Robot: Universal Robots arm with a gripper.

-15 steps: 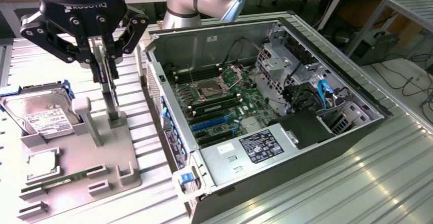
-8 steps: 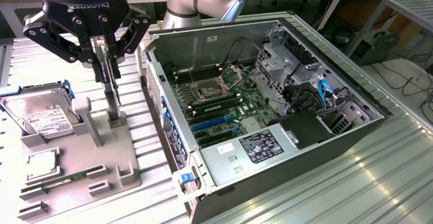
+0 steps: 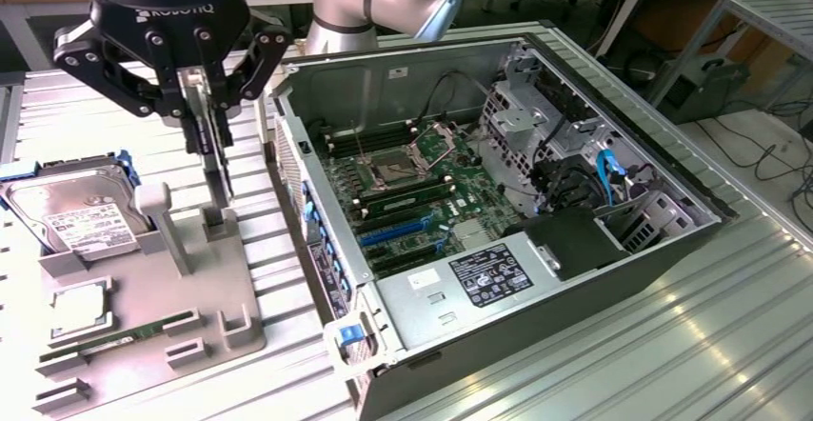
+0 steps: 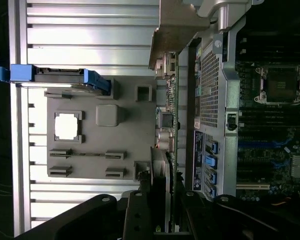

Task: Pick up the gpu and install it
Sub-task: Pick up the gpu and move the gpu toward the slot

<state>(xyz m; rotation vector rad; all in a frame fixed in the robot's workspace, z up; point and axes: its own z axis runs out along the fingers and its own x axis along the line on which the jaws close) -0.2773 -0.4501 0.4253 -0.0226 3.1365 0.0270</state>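
The gpu (image 3: 219,169) hangs edge-on as a thin dark card between my gripper's (image 3: 206,140) fingers, which are shut on its upper part. Its lower end is at the slotted post of the grey holder tray (image 3: 190,297); I cannot tell whether it still rests in the slot. In the wrist view the gpu (image 4: 173,125) runs as a narrow green strip from the gripper (image 4: 166,210) up to its silver end bracket (image 4: 177,25), just beside the outer wall of the open computer case (image 4: 212,95).
On the holder tray lie a silver hard drive (image 3: 76,216), a processor chip (image 3: 79,307) and a long memory stick (image 3: 121,337). The open case (image 3: 673,183) lies at the exterior view's right, with the motherboard and its blue slots (image 3: 394,235) exposed.
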